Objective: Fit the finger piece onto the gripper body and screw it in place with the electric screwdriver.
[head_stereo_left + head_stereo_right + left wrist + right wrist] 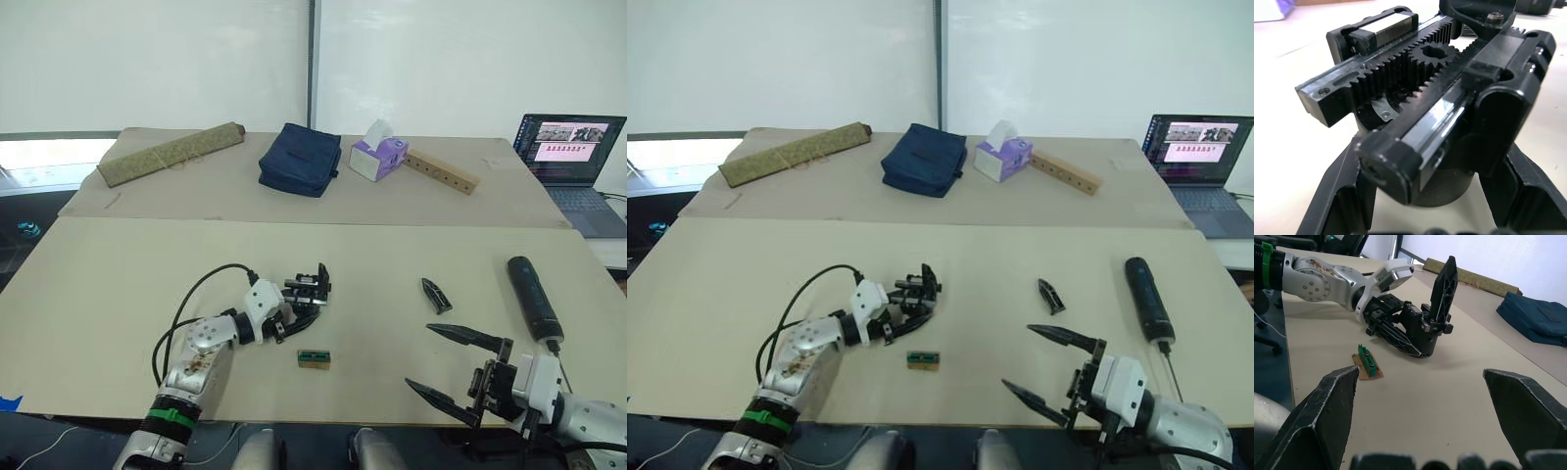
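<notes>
Our left gripper pinches the gripper body, its one finger upright; our right gripper hangs spread wide, holding nothing. We work on a beige table under white walls. We count one finger piece lying just beyond the right gripper, one electric screwdriver beside it on the outer side, and one green-and-tan block near the left gripper. Far beyond them sit one rolled mat, one navy bag, one tissue box, one wooden bar and one laptop.
</notes>
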Robot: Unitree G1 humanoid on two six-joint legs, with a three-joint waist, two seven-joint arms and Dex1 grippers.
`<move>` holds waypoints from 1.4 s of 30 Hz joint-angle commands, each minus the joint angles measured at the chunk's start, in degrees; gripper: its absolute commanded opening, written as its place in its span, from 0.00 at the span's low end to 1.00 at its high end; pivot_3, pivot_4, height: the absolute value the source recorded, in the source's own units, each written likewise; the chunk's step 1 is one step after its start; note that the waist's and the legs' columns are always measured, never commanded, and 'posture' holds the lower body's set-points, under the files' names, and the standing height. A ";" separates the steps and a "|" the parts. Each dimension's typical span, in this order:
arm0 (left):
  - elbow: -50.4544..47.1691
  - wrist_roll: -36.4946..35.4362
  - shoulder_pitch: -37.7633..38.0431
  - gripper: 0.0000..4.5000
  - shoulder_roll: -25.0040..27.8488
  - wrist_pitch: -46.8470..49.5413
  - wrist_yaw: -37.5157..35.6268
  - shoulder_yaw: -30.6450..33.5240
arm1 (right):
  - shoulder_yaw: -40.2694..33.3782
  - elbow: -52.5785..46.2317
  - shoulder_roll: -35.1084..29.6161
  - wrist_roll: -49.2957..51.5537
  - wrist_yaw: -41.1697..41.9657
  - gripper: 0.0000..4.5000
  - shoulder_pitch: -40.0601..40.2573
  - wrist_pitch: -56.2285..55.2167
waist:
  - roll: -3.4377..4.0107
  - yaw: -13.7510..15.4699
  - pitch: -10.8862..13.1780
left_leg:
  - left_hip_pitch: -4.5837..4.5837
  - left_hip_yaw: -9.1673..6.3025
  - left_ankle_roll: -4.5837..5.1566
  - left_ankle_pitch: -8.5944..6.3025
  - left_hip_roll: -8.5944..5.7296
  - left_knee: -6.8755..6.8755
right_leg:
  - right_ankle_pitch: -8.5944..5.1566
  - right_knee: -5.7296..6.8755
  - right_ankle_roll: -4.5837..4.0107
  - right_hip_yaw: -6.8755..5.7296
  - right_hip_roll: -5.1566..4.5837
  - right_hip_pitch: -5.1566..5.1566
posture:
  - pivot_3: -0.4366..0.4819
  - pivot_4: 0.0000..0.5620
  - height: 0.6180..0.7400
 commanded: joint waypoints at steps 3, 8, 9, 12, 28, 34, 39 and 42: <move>0.17 0.12 -0.26 0.52 1.10 0.54 -1.20 0.06 | -2.05 -1.88 0.50 0.54 -1.45 1.00 0.79 -2.05 | 0.05 -0.08 -0.03 | 0.06 0.00 0.00 0.00 0.01 0.00 | 0.00 0.01 0.00 0.01 0.04 0.04 | 0.48 0.27 1.00; 2.03 1.16 -0.21 0.52 2.16 -0.29 -1.83 -0.03 | -1.64 -1.61 0.26 0.37 -1.39 1.00 1.29 -2.42 | 0.22 -0.34 -0.13 | 0.15 0.00 0.00 0.00 0.04 0.00 | 0.00 0.01 -0.01 0.03 0.08 0.10 | 0.48 0.27 1.00; 2.52 1.08 -0.38 0.52 2.20 0.10 -2.01 0.04 | -1.48 -1.46 0.27 0.31 -1.46 1.00 1.05 -2.45 | 0.26 -0.39 -0.15 | 0.15 0.00 0.00 0.00 0.03 0.00 | 0.00 0.01 -0.01 0.04 0.08 0.10 | 0.48 0.27 1.00; 3.18 -0.15 -0.77 0.63 2.09 2.30 -3.17 0.43 | -1.17 -1.20 0.35 0.12 -1.50 1.00 0.71 -2.60 | 0.38 -0.45 -0.22 | 0.24 0.00 0.01 -0.01 0.03 0.00 | -0.01 0.01 -0.02 0.04 0.11 0.19 | 0.48 0.27 1.00; 17.78 -1.56 -10.52 0.99 6.34 -4.49 -21.08 -0.45 | -2.48 -0.13 -1.06 0.98 -0.35 1.00 0.47 -2.18 | 0.41 -0.61 -0.24 | 0.68 0.01 0.12 -0.09 0.01 -0.01 | -0.15 -0.05 -0.04 0.00 0.12 0.69 | 0.48 0.27 1.00; 27.71 -0.77 -17.12 0.99 3.18 -8.83 -25.72 -0.23 | -2.66 0.36 -1.83 1.07 -0.02 1.00 -1.04 -1.46 | 0.40 0.17 -0.23 | 0.68 0.05 0.12 -0.09 -0.05 0.00 | -0.16 -0.08 -0.01 -0.01 0.11 0.73 | 0.48 0.27 1.00; 32.24 -1.11 -20.19 0.99 1.16 -11.65 -28.97 0.48 | -3.02 0.26 -2.13 0.98 0.14 1.00 -0.87 -1.11 | 0.39 0.41 -0.22 | 0.61 0.17 0.13 -0.10 -0.08 0.00 | -0.16 -0.14 0.02 -0.02 0.10 0.72 | 0.48 0.27 1.00; 32.91 -1.28 -20.53 0.99 0.38 -12.53 -31.45 0.39 | -3.19 0.11 -2.32 0.96 0.20 1.00 -0.57 -0.91 | 0.38 0.39 -0.22 | 0.56 0.21 0.14 -0.10 -0.07 0.00 | -0.16 -0.14 0.02 -0.02 0.11 0.69 | 0.48 0.27 1.00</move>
